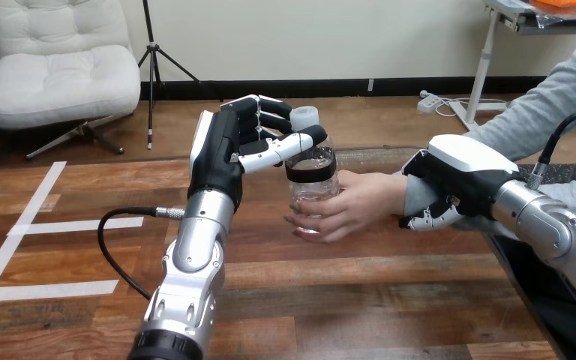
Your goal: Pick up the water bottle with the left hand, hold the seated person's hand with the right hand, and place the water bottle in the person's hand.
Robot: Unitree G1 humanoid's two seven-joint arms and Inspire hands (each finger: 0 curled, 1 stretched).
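Wooden table (360, 300) | your left hand (221, 150) gripped water bottle (313, 186) top, freeing its body for person's hand (349, 206) | right hand (457, 180) clasped wrist (414, 196), steadying.

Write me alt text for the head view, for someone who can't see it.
The robot's left hand grips the top of a water bottle while the person's hand wraps its lower part over a wooden table. The robot's right hand curls round the person's wrist.
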